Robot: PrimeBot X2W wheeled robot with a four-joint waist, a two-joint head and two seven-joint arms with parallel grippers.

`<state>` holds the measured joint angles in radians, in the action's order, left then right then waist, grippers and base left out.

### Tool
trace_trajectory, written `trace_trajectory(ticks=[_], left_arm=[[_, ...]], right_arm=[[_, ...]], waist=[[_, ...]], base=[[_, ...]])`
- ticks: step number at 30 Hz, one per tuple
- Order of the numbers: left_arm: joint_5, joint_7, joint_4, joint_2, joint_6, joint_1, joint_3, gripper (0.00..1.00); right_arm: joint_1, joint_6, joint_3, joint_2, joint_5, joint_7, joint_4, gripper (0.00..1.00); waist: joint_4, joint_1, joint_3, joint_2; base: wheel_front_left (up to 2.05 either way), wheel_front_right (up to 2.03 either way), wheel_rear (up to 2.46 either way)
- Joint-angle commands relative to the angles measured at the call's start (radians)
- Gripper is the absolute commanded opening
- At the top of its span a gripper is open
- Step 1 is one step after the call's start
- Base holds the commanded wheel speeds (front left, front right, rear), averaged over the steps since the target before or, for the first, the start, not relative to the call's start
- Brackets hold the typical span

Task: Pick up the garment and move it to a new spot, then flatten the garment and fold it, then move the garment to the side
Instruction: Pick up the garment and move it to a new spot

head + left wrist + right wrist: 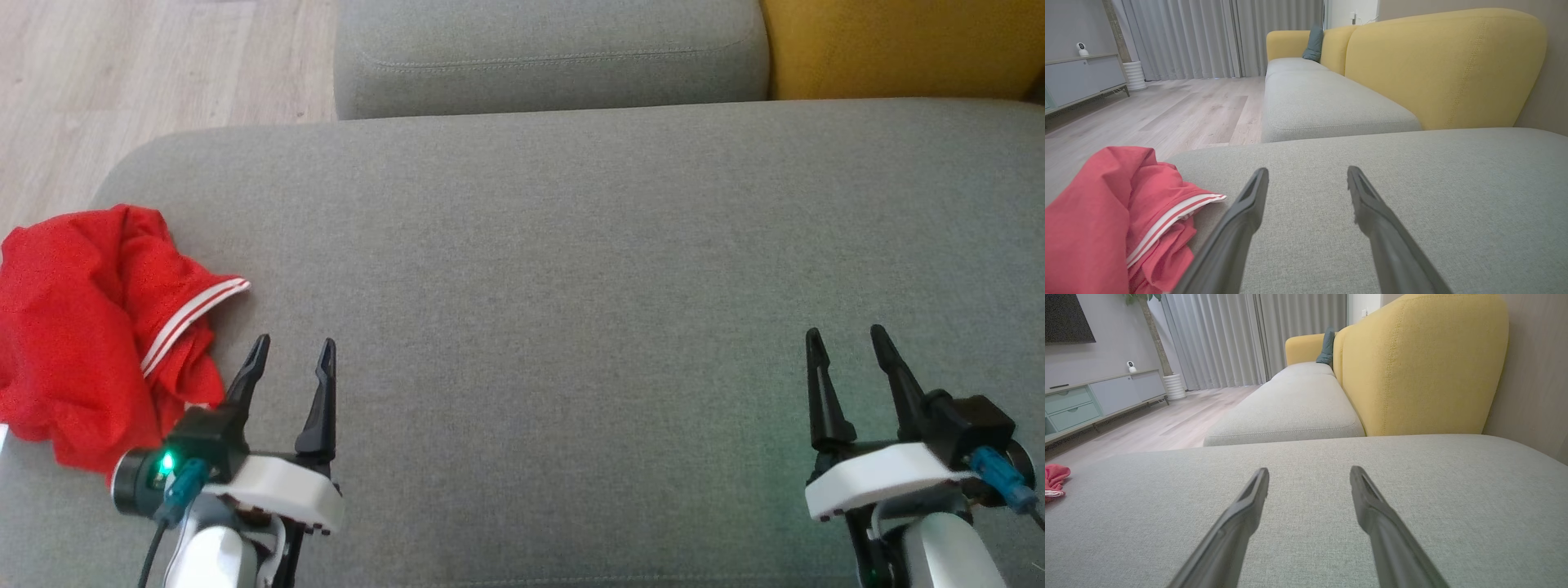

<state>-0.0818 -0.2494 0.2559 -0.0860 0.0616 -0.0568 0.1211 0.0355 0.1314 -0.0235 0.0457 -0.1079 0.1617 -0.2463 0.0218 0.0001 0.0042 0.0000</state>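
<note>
Find the garment (82, 327) heaped at 9 o'clock on the seat (571, 269), right at its edge, with the striped cuff (196, 314) pointing toward 3 o'clock. See the left gripper (294, 343) spread wide and holding nothing, just beside the heap at its 4 o'clock, fingers aimed at 12. See the right gripper (845, 333) spread likewise and bare, well apart at 4 o'clock of the seat.

Judged as the very start, with the pick-up not yet made. To do it well, swing the left gripper toward 10 o'clock, come down over a thick ridge of cloth rather than the loose cuff, and pinch deep enough to catch several layers. Lift clear before carrying toward the middle, to avoid dragging folds along. Hold the right gripper ready for a second grip.

For containers, look to the white pot (1175, 386) at 10 o'clock in the right wrist view, holding a plant (1152, 330). Note the cabinet (1106, 398) beside it, shut, contents hidden.
</note>
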Motion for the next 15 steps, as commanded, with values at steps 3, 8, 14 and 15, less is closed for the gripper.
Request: trace_trajectory(ticks=[3, 8, 14, 15], left_arm=[[-0.006, -0.012, -0.028, -0.006, 0.001, -0.06, -0.035, 1.0], [-0.005, -0.012, -0.027, -0.004, 0.002, -0.063, -0.037, 1.0], [-0.011, -0.012, -0.026, 0.001, -0.003, -0.071, -0.047, 1.0], [-0.012, -0.012, -0.024, 0.003, -0.003, -0.075, -0.048, 1.0]], right_arm=[[0.053, -0.001, 0.023, 0.005, -0.01, 0.014, 0.025, 1.0], [0.056, -0.001, 0.022, 0.005, -0.01, 0.016, 0.025, 1.0], [0.056, -0.001, 0.019, 0.005, -0.01, 0.017, 0.029, 1.0], [0.055, -0.001, 0.019, 0.005, -0.008, 0.017, 0.033, 1.0]], waist=[[0.001, -0.0001, 0.001, 0.0], [0.003, -0.0001, 0.005, 0.0], [0.024, -0.0001, 0.012, 0.0], [0.034, -0.0001, 0.013, 0.0]], base=[[0.0, 0.0, 0.0], [0.0, 0.0, 0.0], [0.0, 0.0, 0.0], [0.0, 0.0, 0.0]])
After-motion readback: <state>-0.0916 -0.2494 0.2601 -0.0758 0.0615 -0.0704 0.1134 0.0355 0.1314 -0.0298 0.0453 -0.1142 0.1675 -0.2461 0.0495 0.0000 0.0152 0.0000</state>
